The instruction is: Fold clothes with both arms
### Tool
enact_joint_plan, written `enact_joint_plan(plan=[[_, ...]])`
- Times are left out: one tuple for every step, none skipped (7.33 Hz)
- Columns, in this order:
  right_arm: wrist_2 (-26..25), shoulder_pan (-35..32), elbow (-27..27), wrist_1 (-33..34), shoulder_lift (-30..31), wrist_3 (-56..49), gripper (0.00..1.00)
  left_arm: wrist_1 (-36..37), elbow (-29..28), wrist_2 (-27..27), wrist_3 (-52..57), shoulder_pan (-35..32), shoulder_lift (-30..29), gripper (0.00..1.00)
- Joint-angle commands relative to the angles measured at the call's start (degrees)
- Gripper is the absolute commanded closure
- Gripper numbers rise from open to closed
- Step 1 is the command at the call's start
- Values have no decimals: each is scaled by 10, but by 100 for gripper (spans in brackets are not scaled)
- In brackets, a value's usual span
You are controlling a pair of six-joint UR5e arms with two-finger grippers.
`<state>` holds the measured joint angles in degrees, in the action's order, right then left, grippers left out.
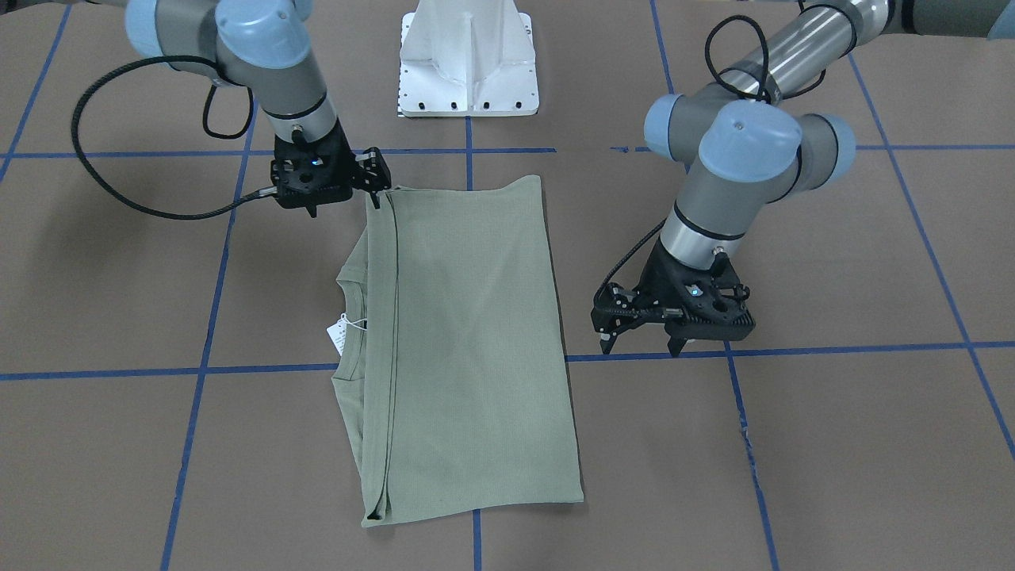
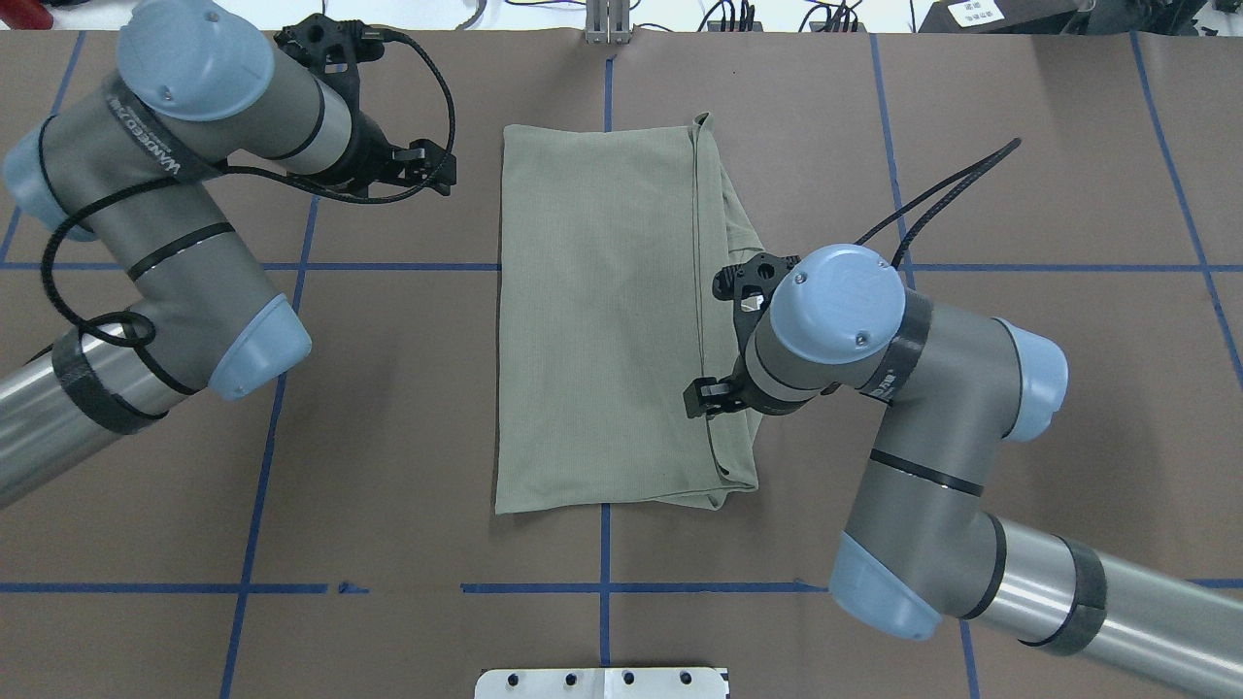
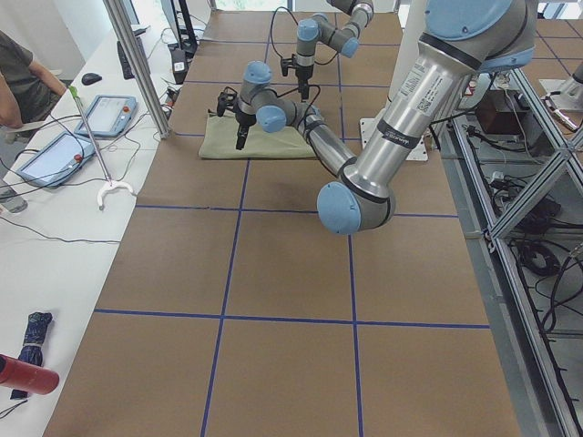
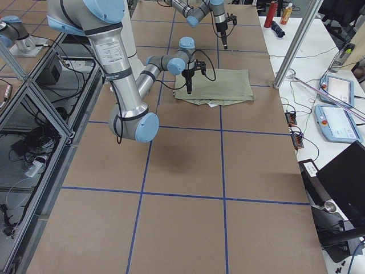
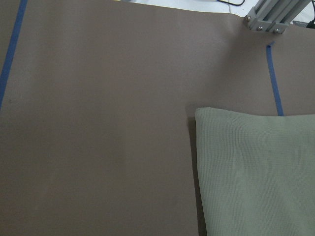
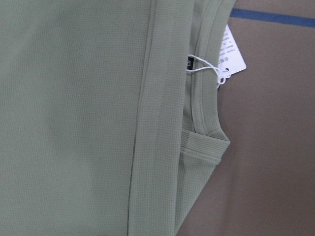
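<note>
The sage-green shirt (image 1: 468, 341) lies folded into a flat lengthwise rectangle on the brown table, also in the overhead view (image 2: 592, 311). Its collar (image 6: 202, 98) and white neck tag (image 1: 339, 333) stick out from under the folded layer on the robot's right side; the tag also shows in the right wrist view (image 6: 231, 56). My right gripper (image 1: 374, 181) hovers at the near right corner, over the fold edge (image 2: 707, 396). It looks open and holds nothing. My left gripper (image 1: 641, 342) is open and empty, raised beside the shirt's left edge (image 2: 432, 167). The left wrist view shows a shirt corner (image 5: 256, 172).
The white pedestal base (image 1: 468, 59) stands at the robot's side of the table. Blue tape lines (image 2: 388, 266) grid the brown surface. A side bench with tablets (image 3: 55, 155), and an operator (image 3: 23, 77) beside it, lies beyond the far edge. An aluminium post (image 5: 268, 17) stands there.
</note>
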<state>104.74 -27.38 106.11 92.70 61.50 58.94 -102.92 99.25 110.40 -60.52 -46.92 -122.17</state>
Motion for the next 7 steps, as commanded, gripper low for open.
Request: enact_joint_plan(plan=[[-24, 22, -29, 1, -9, -61, 0, 43, 66, 10, 1, 4, 24, 0], [-24, 32, -33, 1, -9, -65, 0, 43, 66, 10, 1, 5, 25, 0], [-24, 36, -35, 2, -7, -65, 0, 43, 65, 10, 1, 5, 25, 0], [-24, 37, -39, 2, -4, -66, 0, 42, 62, 10, 1, 8, 25, 0], [-24, 38, -45, 2, -2, -66, 0, 42, 62, 10, 1, 10, 25, 0], [-24, 38, -50, 2, -2, -66, 0, 42, 62, 10, 1, 10, 25, 0], [-23, 39, -53, 2, -2, -66, 0, 42, 61, 10, 1, 12, 25, 0]])
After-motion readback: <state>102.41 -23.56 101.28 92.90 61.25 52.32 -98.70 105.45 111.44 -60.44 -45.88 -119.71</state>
